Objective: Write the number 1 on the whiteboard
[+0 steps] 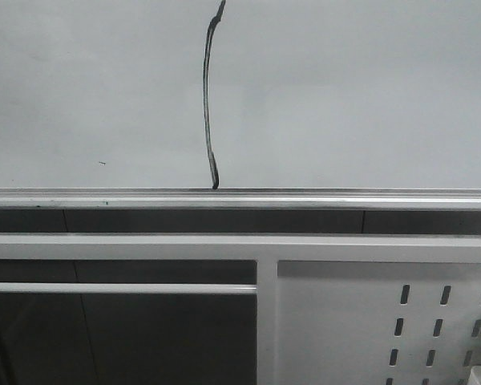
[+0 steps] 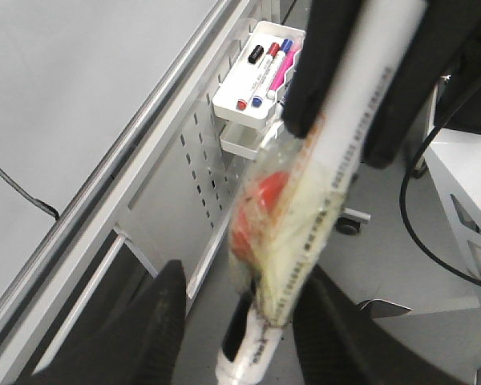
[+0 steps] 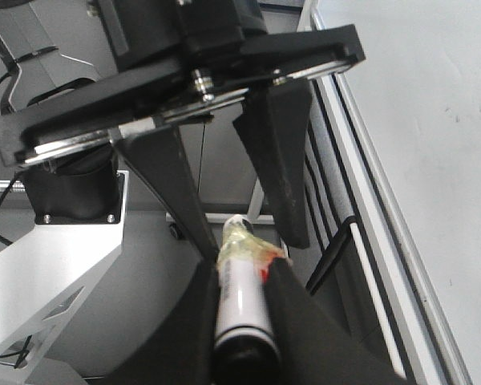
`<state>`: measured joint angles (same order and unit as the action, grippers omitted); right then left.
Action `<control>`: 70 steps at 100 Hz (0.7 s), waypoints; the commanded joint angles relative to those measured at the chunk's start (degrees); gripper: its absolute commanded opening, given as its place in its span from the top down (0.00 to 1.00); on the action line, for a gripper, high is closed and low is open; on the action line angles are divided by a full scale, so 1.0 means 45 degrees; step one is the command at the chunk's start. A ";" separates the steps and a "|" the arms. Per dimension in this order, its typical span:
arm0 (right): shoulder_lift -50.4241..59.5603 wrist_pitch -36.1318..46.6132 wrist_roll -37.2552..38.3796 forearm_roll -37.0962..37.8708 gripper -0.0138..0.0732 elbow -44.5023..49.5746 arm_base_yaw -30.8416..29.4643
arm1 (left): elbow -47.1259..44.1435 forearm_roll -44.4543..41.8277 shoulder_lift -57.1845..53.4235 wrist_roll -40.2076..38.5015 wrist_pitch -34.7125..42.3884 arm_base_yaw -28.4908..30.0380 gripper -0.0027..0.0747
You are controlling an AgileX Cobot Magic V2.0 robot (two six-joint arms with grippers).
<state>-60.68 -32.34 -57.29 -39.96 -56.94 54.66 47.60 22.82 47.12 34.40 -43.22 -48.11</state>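
The whiteboard [image 1: 345, 96] fills the upper half of the front view. The number 1 [image 1: 207, 96] stands on it as a long, thin, slightly curved black stroke that runs down to the silver rail [image 1: 240, 199]. Neither gripper shows in the front view. My right gripper [image 3: 242, 269] is shut on a white marker [image 3: 240, 305] wrapped in yellowish tape with a red patch. In the left wrist view that marker [image 2: 361, 96] passes between the spread fingers of my open left gripper [image 2: 246, 271]. The right gripper [image 2: 345, 132] clamps it further up.
A white tray [image 2: 260, 64] holding several coloured markers hangs on the grey slotted panel [image 2: 200, 152] below the board. That panel [image 1: 369, 321] and white frame bars lie under the rail. A tiny dark speck [image 1: 103, 164] marks the board. Cables and a white robot base [image 3: 48, 281] are nearby.
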 commanded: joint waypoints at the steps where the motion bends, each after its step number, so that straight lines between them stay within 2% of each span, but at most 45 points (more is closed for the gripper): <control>1: -0.0075 0.0276 -0.0073 -0.0192 0.92 -0.0419 -0.0008 | 0.0491 0.0461 -0.0022 -0.0048 0.0979 0.0028 0.60; 14: -0.0169 0.0246 -0.0073 -0.0192 0.92 -0.0419 -0.0008 | 0.0491 0.0461 -0.0022 -0.0048 0.0901 0.0028 0.61; 38: -0.0169 0.0246 -0.0073 -0.0192 0.92 -0.0419 -0.0008 | 0.0491 -0.0088 0.0004 -0.0048 0.0266 0.0028 0.69; 70: -0.0169 0.0246 -0.0073 -0.0192 0.92 -0.0419 -0.0008 | 0.0491 -0.0443 0.0004 -0.0076 0.0232 0.0028 0.69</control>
<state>-62.24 -32.69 -57.29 -39.63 -57.07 54.66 47.60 20.91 47.12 34.40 -45.63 -48.11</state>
